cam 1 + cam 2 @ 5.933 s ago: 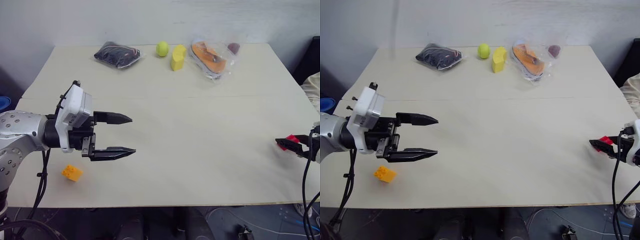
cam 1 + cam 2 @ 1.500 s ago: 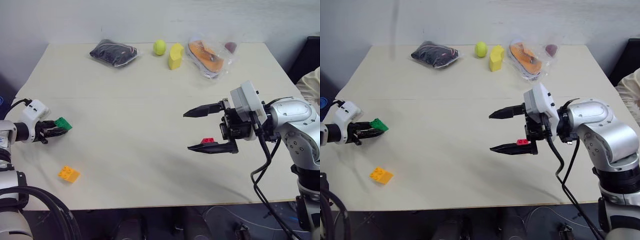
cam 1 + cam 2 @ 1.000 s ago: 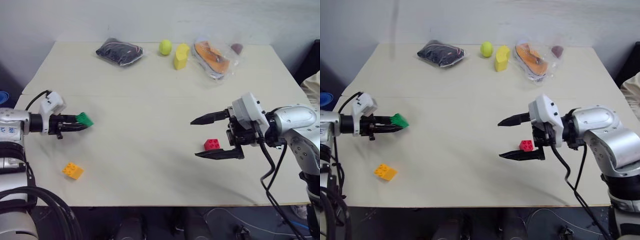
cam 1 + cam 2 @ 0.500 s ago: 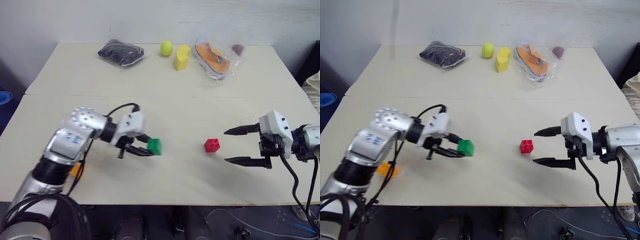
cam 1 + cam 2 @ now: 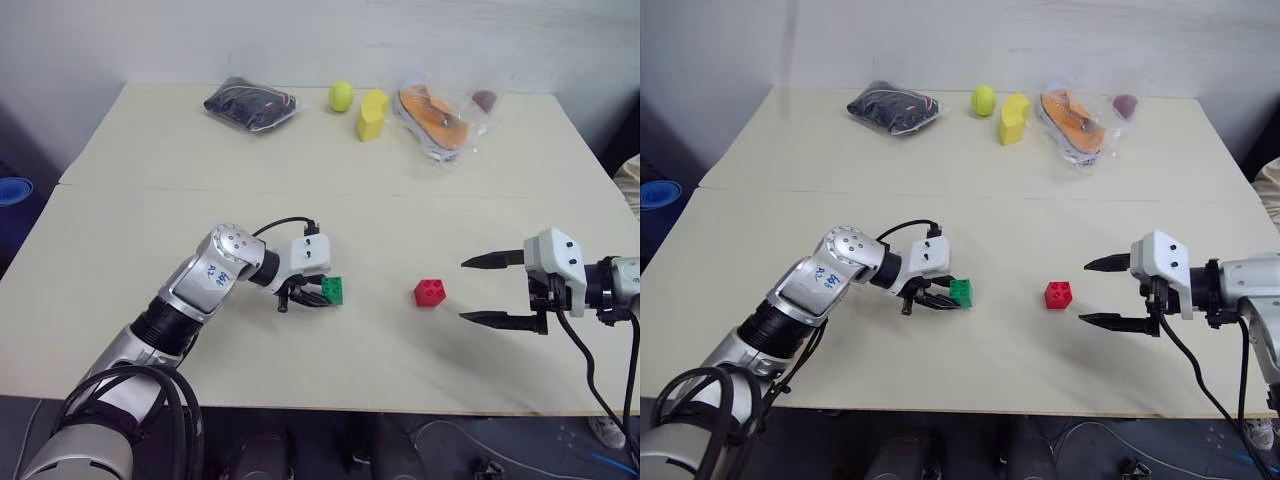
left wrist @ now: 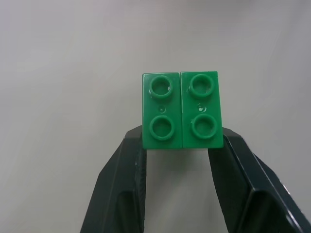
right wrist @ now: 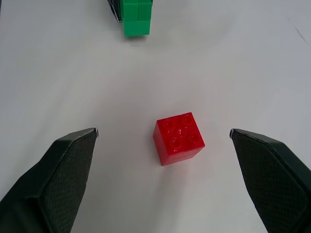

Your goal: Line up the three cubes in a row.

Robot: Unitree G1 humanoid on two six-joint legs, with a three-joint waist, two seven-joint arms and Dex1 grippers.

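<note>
Green cube (image 5: 333,290) sits pinched in the left gripper (image 5: 318,294), low over the table (image 5: 300,190). Red cube (image 5: 430,292) rests on the table nearby, in front of the wide-open, empty right gripper (image 5: 475,291).

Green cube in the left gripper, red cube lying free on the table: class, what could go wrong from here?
1. The left gripper pinches the green cube near its lower edge; it might twist or slip when set down.
2. The red cube sits slightly askew, so the row may look crooked.
3. The open right gripper is close by; a careless move could nudge the red cube.
</note>
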